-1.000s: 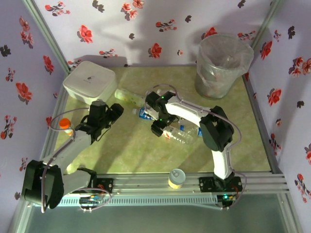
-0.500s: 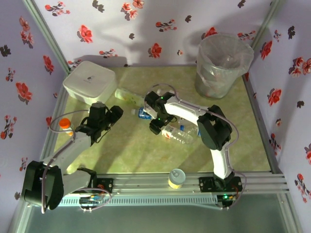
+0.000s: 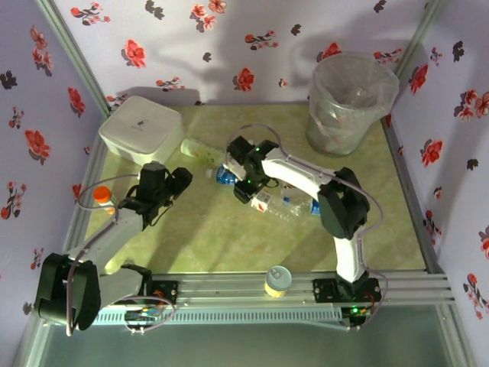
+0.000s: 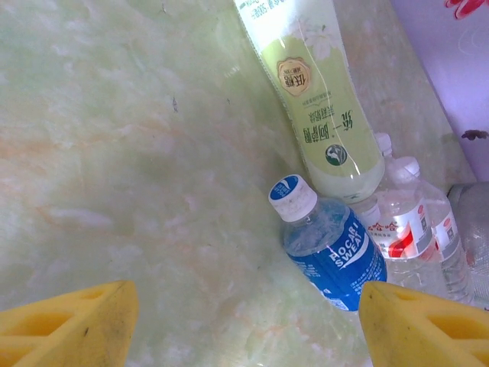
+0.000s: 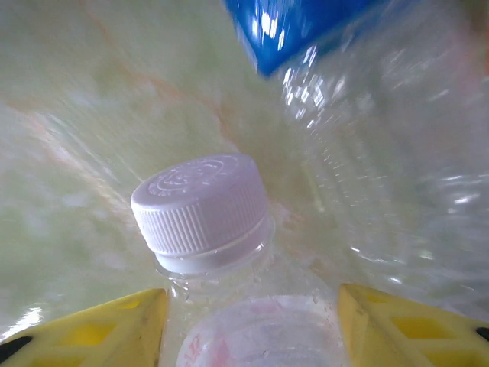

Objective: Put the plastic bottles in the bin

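Plastic bottles (image 3: 284, 208) lie in a loose cluster in the middle of the table (image 3: 229, 245) on the overhead view, well apart from the bin (image 3: 348, 115), which stands in the far right corner. I've got the right gripper (image 3: 243, 191) down at the near-left end of that cluster, and the left gripper (image 3: 177, 182) low over bare surface just left of it, pointing toward the bottles. A white box (image 3: 141, 128) sits far left, an orange-capped bottle (image 3: 101, 195) by the left edge, a yellow can (image 3: 276, 280) at the near edge between the arm bases. Over to the left wrist camera: left fingers (image 4: 69, 321) spread wide, nothing but tabletop between them. Ahead lie a blue-label bottle (image 4: 330, 251) with its cap toward me, a long green-label bottle (image 4: 313, 99) just beyond, and a red-label bottle (image 4: 416, 229) just beside both. Right wrist camera now: a white-capped bottle (image 5: 202, 210) runs straight out between the right fingers (image 5: 84, 329), one yellow pad close against each side of its shoulder. Whether they're actually squeezing it, I can't tell. Another clear bottle (image 5: 397, 138) lies just right of it, blurred.
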Motion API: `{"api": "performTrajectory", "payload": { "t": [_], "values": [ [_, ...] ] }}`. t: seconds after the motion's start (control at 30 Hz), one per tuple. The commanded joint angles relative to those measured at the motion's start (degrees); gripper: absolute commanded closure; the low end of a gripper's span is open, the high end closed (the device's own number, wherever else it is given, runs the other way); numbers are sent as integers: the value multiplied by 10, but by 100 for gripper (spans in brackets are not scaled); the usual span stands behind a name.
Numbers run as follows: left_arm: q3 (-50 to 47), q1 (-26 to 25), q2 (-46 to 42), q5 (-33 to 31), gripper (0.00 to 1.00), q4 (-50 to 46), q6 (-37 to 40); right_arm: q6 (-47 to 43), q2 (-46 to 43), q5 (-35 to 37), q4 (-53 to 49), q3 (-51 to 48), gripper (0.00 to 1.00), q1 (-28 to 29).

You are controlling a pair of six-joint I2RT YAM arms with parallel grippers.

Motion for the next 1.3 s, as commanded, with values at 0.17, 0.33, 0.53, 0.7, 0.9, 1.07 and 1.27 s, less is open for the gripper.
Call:
{"api": "performTrajectory", "payload": {
  "t": [0.17, 0.33, 0.53, 0.7, 0.9, 1.07, 1.27],
  "values": [
    [1, 5, 18, 14, 23, 21, 5, 50, -199, -8, 100, 117, 43, -123],
    [-10, 5, 10, 16, 23, 28, -4, 87, -277, 95, 355, 66, 44, -214],
    [-23, 4, -6, 22, 23, 32, -12, 113, -255, 195, 546, 60, 48, -302],
    [-31, 5, -32, 21, 23, 20, -12, 150, -180, 212, 599, 87, 50, -355],
    [-46, 4, -63, 20, 23, 8, -23, 223, -112, 174, 581, 101, 52, -381],
    [-57, 5, -83, 13, 22, -7, -24, 290, -119, 141, 571, 47, 51, -387],
    [-60, 5, -68, 12, 23, 6, -26, 333, -144, 134, 574, -34, 44, -393]
  ]
}}
